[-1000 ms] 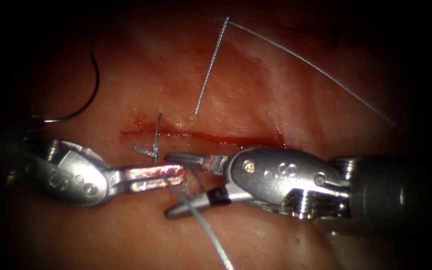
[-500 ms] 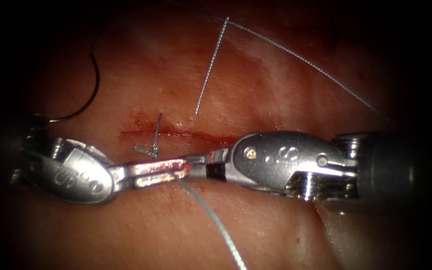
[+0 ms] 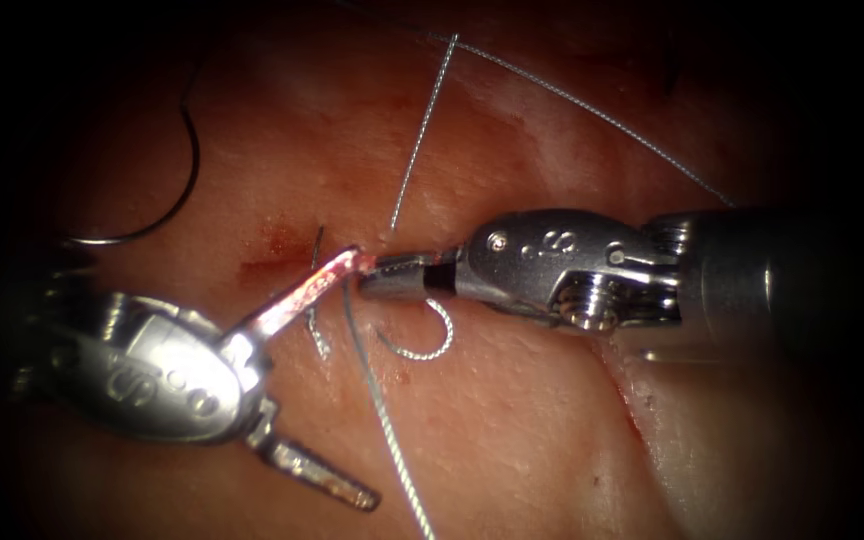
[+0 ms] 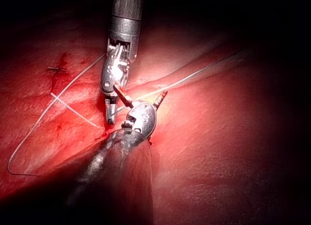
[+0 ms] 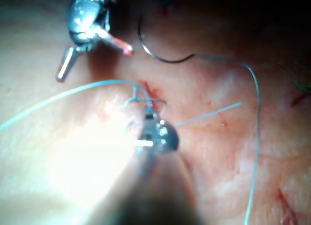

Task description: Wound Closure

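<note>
Endoscope view shows my left gripper (image 3: 302,375) gaping wide and holding nothing, my right gripper (image 3: 392,275) clamped on the thread (image 3: 382,410) beside the cut (image 3: 262,268), probably for tension, the needle (image 3: 167,205) lying free upper-left on the tissue (image 3: 512,440).

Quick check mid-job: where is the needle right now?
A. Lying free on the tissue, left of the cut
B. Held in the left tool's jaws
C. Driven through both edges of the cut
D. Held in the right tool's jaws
A: the needle lies loose on the tissue, clear of both tools.
</note>
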{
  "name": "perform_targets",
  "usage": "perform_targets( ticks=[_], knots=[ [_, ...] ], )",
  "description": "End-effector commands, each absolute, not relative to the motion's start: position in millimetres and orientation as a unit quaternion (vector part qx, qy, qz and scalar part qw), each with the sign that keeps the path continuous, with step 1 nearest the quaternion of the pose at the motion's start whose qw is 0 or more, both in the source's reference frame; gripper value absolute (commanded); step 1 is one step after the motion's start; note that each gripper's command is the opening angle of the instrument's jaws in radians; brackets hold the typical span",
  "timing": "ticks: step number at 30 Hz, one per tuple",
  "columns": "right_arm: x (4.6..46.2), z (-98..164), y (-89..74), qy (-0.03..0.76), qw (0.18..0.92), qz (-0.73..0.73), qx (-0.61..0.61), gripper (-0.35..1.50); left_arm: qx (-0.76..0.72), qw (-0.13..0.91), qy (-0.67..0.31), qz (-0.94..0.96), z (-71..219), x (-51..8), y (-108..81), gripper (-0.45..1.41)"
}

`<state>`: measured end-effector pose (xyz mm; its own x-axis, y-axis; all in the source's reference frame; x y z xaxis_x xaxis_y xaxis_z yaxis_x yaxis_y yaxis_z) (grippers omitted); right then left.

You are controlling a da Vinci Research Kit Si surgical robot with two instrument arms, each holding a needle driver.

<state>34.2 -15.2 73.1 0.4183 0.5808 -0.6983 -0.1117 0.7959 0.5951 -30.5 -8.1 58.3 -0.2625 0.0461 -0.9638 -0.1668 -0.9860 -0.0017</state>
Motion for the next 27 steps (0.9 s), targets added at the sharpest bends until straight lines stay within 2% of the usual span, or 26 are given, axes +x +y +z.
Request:
perform_targets(
  ticks=[1,5,9,27],
  knots=[
    [34.9,73.7,-15.0,0.495,0.807,0.216,0.238,-0.35,-0.605,0.061,0.05,0.793,58.9,-31.0,-8.4,1.04],
    [35.0,74.2,-14.3,0.488,0.8,0.236,0.255,-0.35,-0.592,0.032,0.062,0.803,58.9,-31.4,-8.6,1.01],
    [35.5,74.5,-13.6,0.489,0.795,0.238,0.268,-0.35,-0.532,-0.052,0.066,0.842,59.7,-31.5,-9.7,0.93],
    [36.3,75.6,-12.3,0.482,0.79,0.256,0.278,-0.35,-0.498,-0.137,0.077,0.853,59.0,-35.2,-12.5,0.86]
  ],
)
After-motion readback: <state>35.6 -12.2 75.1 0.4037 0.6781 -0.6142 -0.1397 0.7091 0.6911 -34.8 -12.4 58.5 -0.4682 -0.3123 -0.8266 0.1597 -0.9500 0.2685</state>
